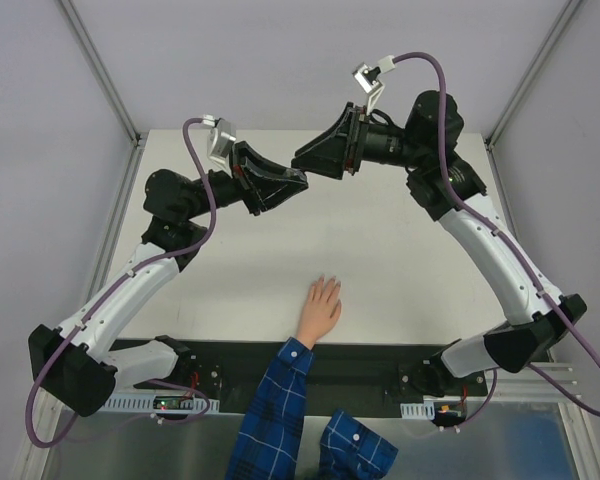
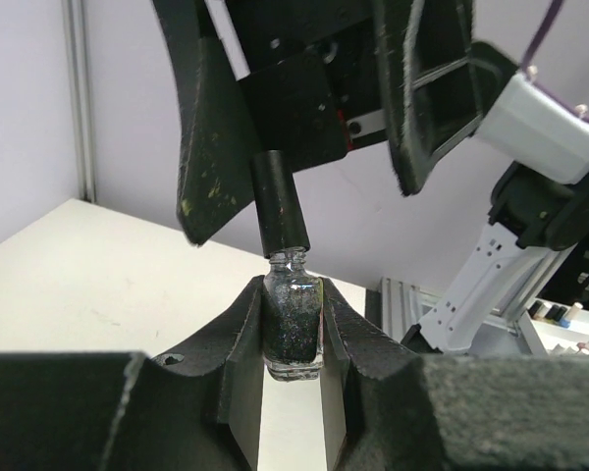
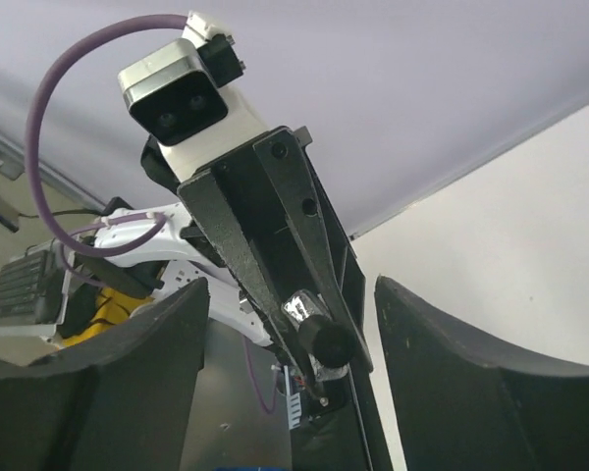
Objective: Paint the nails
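Observation:
A light-skinned hand with a blue plaid sleeve lies flat on the white table near the front edge, fingers pointing away. Its nails are too small to make out. My left gripper is raised over the table's back and shut on a small dark glitter bottle with a black cap. My right gripper meets it head-on, open, with its fingers on either side of the cap, apart from it. In the right wrist view the cap sits between my open right gripper's jaws.
Grey walls and a metal frame post ring the table. A black strip with both arm bases runs along the near edge, just behind the hand.

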You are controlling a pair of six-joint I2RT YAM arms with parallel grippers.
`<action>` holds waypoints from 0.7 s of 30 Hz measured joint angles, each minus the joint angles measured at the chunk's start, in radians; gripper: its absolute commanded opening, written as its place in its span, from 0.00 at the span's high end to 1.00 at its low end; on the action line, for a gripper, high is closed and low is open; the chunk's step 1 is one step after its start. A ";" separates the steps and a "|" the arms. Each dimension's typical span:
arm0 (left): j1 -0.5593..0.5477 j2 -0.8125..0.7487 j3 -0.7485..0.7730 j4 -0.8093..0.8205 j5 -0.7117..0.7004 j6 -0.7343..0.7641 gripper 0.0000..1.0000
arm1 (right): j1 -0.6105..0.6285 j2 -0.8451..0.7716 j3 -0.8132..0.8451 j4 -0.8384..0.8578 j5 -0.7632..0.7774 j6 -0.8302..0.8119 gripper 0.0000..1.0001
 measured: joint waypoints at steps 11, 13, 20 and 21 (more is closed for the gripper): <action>0.000 0.001 0.035 -0.095 -0.014 0.074 1.00 | -0.045 -0.026 0.080 -0.265 0.071 -0.098 0.30; 0.000 0.002 0.040 -0.095 -0.014 0.076 1.00 | -0.052 -0.026 0.081 -0.286 0.070 -0.102 0.35; 0.000 0.008 0.048 -0.100 -0.014 0.076 1.00 | -0.060 -0.026 0.081 -0.298 0.063 -0.103 0.46; 0.000 0.008 0.048 -0.100 -0.014 0.076 1.00 | -0.060 -0.026 0.081 -0.295 0.063 -0.101 0.52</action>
